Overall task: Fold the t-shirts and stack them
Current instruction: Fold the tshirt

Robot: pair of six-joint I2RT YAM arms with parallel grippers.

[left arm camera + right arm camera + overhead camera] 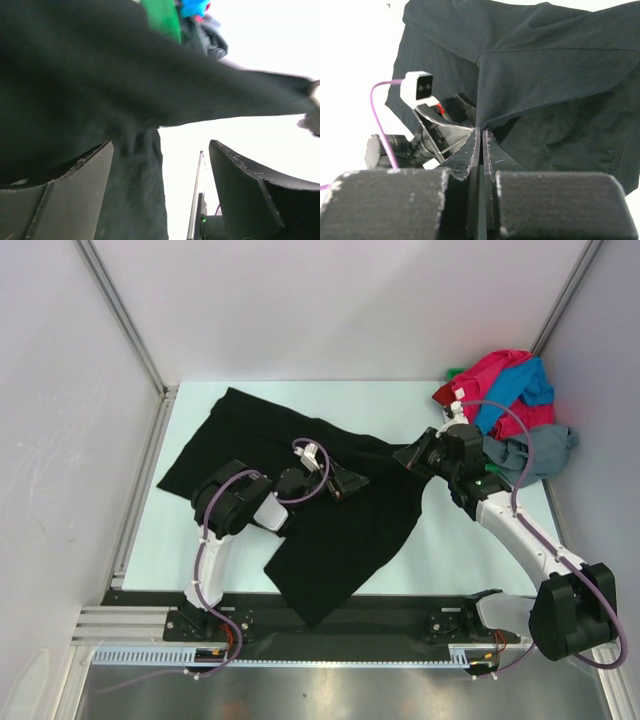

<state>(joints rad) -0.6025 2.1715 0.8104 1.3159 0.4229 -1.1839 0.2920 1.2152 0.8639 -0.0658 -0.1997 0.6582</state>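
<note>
A plain black t-shirt [340, 530] lies spread across the table from the back left to the near middle, partly lifted on its right side. My right gripper [408, 456] is shut on a fold of the black t-shirt's [560, 65] right edge and holds it off the table; in the right wrist view the jaws [481, 131] pinch the cloth at their tips. My left gripper [348, 483] hovers over the shirt's middle, close to the right one. Its fingers [75, 190] stand wide apart, with black cloth [75, 90] draped above and hanging beside the left finger, not pinched.
A heap of t-shirts sits in the back right corner: red-pink [490, 375], bright blue [525, 390] and grey [540, 450], with a bit of green [455, 372]. White walls enclose the table on three sides. A metal rail [140, 500] runs along the left edge.
</note>
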